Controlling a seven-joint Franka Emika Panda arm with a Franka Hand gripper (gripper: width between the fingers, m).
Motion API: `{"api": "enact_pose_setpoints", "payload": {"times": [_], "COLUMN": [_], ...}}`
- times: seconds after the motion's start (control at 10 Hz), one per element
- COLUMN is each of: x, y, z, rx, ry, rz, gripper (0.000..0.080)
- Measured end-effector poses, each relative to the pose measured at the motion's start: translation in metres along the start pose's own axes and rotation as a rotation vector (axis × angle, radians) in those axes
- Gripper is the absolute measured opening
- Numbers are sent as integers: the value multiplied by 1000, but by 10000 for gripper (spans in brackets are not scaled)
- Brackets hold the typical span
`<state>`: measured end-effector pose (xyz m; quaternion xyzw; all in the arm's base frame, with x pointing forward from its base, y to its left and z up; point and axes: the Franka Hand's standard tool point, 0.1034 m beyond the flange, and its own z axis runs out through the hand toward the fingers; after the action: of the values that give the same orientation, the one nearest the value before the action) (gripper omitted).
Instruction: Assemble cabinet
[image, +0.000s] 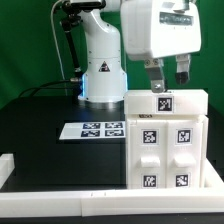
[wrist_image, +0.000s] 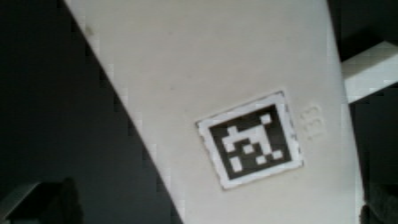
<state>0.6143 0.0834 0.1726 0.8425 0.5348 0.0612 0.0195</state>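
I see the claw (image: 169, 80) spread wide, just over the top of the cabinet (image: 165, 145). The cabinet stands on the table (image: 40, 135), at the ext. view's right. If I go down crooked, a finger could bump the top & tip it.

My gripper (image: 168, 85): wrist housing cut off by the exterior picture's top edge. I cannot tell whether my fingertips touch the cabinet (image: 166, 150). In the wrist view the cabinet face is blurred and overruns the frame, and its marker tag (wrist_image: 254, 150) is soft.
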Motion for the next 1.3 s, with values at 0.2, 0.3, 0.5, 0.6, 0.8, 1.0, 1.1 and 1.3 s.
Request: {"api": "enact_pose_setpoints", "payload": {"times": [0.2,0.3,0.5,0.6,0.8,1.0,1.1,1.3], "x": [-2,-3,-8,-9,-11,-11,-11,-12], "y": [-5,-5,-7,-6,-6,-6,-6,-5], "z": [5,6,12,14,16,16,16,16], "rx": [2,2,12,11,19,19,18,17], "ry": [-48,-51,-55,-54,-58,-58,-59,-55], "rz": [-142,-219,-289,-265,-262,-260,-232,-112], "gripper": [797,797,797,797,688,555,558,558]}}
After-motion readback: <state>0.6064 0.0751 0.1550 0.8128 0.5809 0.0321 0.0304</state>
